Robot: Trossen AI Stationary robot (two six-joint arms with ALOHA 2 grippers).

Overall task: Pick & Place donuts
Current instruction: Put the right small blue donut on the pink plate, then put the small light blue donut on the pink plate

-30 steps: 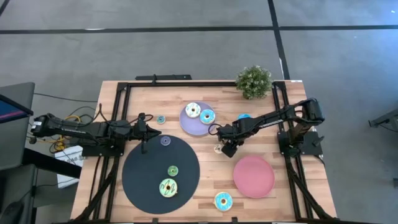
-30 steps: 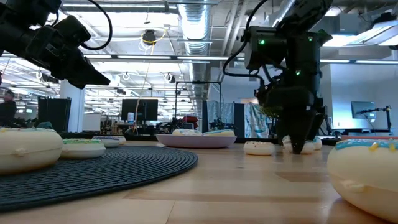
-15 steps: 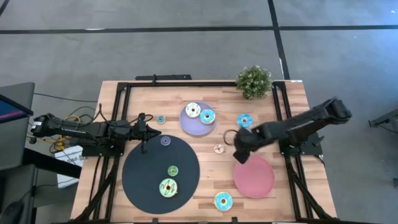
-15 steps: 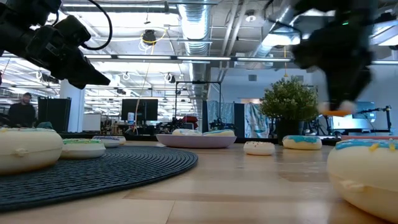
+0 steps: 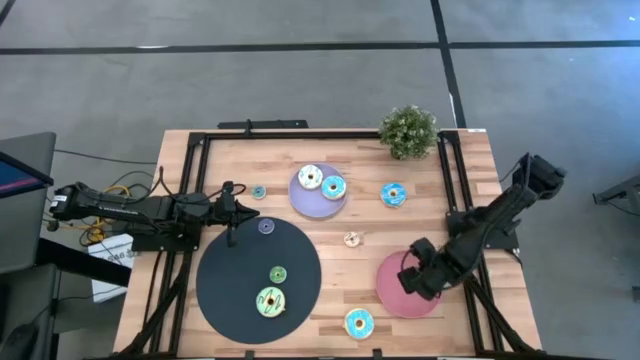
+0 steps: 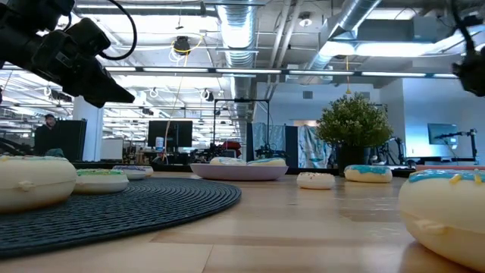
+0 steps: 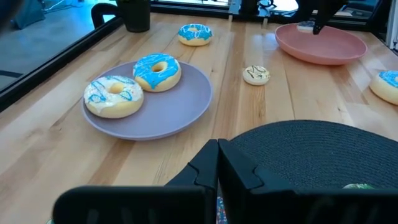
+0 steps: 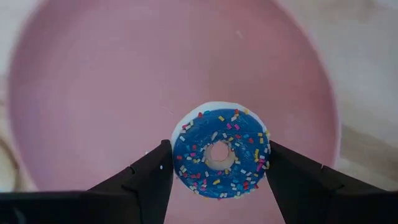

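Overhead, the right gripper (image 5: 415, 278) hangs over the pink plate (image 5: 395, 292) at about four o'clock on the wooden table (image 5: 370, 205). The left gripper (image 5: 232, 200) waits near nine o'clock, at the top edge of the black round mat (image 5: 240, 290). Two blue-and-white donuts (image 5: 321, 182) sit on the lavender plate (image 5: 305, 203) toward twelve o'clock, a blue donut (image 5: 393, 194) lies bare at two o'clock, a tiny cream donut (image 5: 351, 239) at centre, a light blue one (image 5: 359, 323) at six o'clock. Two green donuts (image 5: 271, 298) rest on the mat, below a small purple one (image 5: 265, 227) at its top; another small ring (image 5: 258, 191) lies just off it. A potted plant (image 5: 408, 130) stands at one o'clock.

From table height, cream-sided donuts (image 6: 34, 182) loom at both near edges, the plant (image 6: 352, 121) behind.

Through the left wrist camera, its fingers (image 7: 239, 171) are pressed together, holding nothing, with the lavender plate (image 7: 186, 112) ahead.

Through the right wrist camera, its fingers (image 8: 146, 174) clamp a blue sprinkled donut (image 8: 221, 155) on either side, above the pink plate (image 8: 124, 74).
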